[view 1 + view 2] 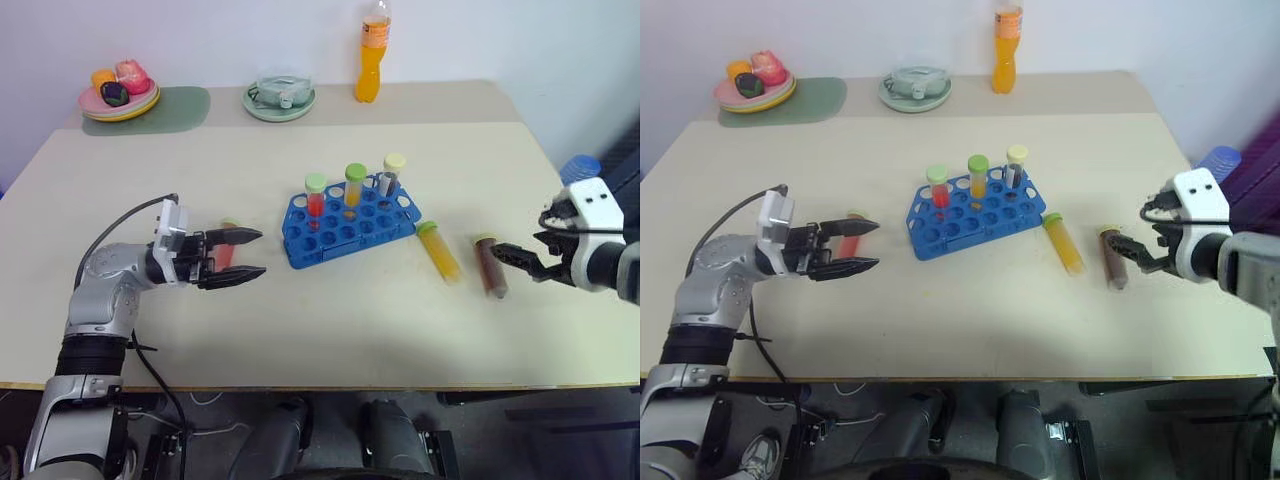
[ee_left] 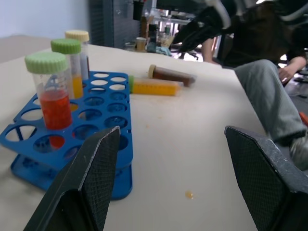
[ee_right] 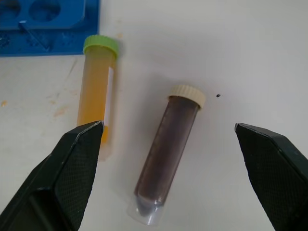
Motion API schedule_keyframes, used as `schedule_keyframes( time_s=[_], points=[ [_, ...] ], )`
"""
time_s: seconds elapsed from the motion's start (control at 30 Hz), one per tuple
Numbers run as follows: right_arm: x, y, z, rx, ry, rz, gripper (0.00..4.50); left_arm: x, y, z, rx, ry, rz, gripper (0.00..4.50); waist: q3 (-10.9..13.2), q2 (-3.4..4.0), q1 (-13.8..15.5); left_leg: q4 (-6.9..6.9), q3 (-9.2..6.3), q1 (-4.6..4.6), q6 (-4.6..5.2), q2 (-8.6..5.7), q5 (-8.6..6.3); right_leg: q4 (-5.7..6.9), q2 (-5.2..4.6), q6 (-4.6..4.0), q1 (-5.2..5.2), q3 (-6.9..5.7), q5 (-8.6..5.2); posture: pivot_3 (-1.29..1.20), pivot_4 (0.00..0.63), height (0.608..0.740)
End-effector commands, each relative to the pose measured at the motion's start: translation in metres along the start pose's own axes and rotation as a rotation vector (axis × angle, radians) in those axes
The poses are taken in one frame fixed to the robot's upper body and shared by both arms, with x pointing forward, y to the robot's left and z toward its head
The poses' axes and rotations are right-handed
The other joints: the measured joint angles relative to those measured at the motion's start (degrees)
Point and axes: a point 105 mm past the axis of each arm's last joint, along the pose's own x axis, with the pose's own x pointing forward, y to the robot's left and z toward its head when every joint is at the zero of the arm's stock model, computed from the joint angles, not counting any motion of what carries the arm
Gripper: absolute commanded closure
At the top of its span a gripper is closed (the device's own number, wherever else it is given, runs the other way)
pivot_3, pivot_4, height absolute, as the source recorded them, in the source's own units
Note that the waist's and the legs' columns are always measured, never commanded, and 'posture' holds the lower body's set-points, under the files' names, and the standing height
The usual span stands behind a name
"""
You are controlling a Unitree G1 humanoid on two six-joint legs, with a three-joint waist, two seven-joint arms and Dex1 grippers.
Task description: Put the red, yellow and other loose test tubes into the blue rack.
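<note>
I see both grippers spread and empty: left gripper (image 1: 238, 256) left of the blue rack (image 1: 345, 232), right gripper (image 1: 512, 255) beside the brown tube (image 1: 490, 266). The yellow tube (image 1: 440, 250) lies between rack and brown tube; a red tube (image 1: 224, 247) lies behind the left fingers.

You're in a lab/test room w/ a mock setup: plain beige bench (image 1: 300, 310) against a bare white wall, blue rack (image 1: 348, 222) of capped sample tubes mid-bench, toy food on a plate (image 1: 120, 103) far left. Left wrist view: equipment racks & a seated person (image 2: 269, 91) beyond the bench.
</note>
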Motion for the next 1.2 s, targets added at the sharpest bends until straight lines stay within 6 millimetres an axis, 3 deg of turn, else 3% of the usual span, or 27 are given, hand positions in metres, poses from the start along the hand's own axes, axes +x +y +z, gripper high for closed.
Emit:
schedule_keyframes(
  time_s=[0.03,0.3,0.57,0.67,0.83,0.87,1.0,1.1,1.2],
  points=[
    [0.008,-0.007,0.007,0.084,0.092,-0.01,0.0,0.005,-0.002,0.011,0.038,-0.018,-0.038,0.96,0.0,0.0,0.0,0.04,0.02,-0.04,0.01,0.0,-0.01,-0.01,0.0,0.01,-0.02,0.0,0.01,0.0,0.15,0.74],
    [0.035,-0.018,0.002,0.214,0.252,-0.049,0.0,0.005,-0.011,0.011,0.025,-0.019,-0.055,0.96,0.0,0.01,-0.1,0.12,0.05,-0.33,-0.23,0.0,0.14,-0.01,0.0,0.14,-0.28,0.0,0.16,0.0,0.15,0.74],
    [0.059,-0.018,-0.008,0.178,0.33,-0.061,0.0,0.006,-0.017,0.009,0.02,-0.016,-0.064,0.96,0.0,0.01,-0.3,0.19,0.08,-0.38,-0.3,0.0,0.18,0.02,0.02,0.16,-0.33,0.01,0.28,0.0,0.15,0.74],
    [0.068,-0.019,-0.011,0.181,0.344,-0.068,0.87,0.006,-0.02,0.008,0.016,-0.018,-0.063,0.93,0.0,0.01,-0.4,0.22,0.07,-0.36,-0.3,0.01,0.18,0.03,0.06,0.14,-0.31,0.02,0.33,0.0,0.15,0.74],
    [0.078,-0.013,-0.009,0.154,0.349,-0.057,3.4,0.005,-0.023,0.007,0.011,-0.018,-0.061,0.93,0.0,0.0,-1.2,0.23,0.06,-0.34,-0.21,0.05,0.13,0.03,0.12,0.12,-0.31,0.03,0.41,0.0,0.15,0.74],
    [0.079,-0.012,-0.009,0.148,0.351,-0.055,3.71,0.005,-0.023,0.007,0.01,-0.018,-0.06,0.93,0.0,-0.01,-1.4,0.23,0.07,-0.33,-0.21,0.06,0.13,0.04,0.12,0.12,-0.31,0.03,0.41,0.0,0.15,0.74],
    [0.079,-0.008,-0.008,0.031,0.336,-0.033,3.73,0.004,-0.024,0.006,0.005,-0.016,-0.054,0.93,0.0,-0.01,-1.8,0.22,0.07,-0.31,-0.21,0.07,0.13,0.05,0.14,0.11,-0.31,0.03,0.42,0.0,0.15,0.74],
    [0.07,-0.005,-0.002,-0.212,0.278,0.015,3.73,0.003,-0.024,0.006,0.005,-0.02,-0.044,0.93,0.0,0.0,-1.5,0.24,0.07,-0.31,-0.21,0.08,0.13,0.05,0.14,0.11,-0.31,0.03,0.42,0.0,0.15,0.74],
    [0.051,0.026,0.017,-0.311,0.091,0.233,3.73,0.003,-0.025,0.006,0.005,-0.021,-0.035,0.93,0.0,0.01,-1.2,0.24,0.09,-0.34,-0.16,0.08,0.1,0.01,0.13,0.13,-0.31,0.02,0.43,0.0,0.15,0.74]
  ],
)
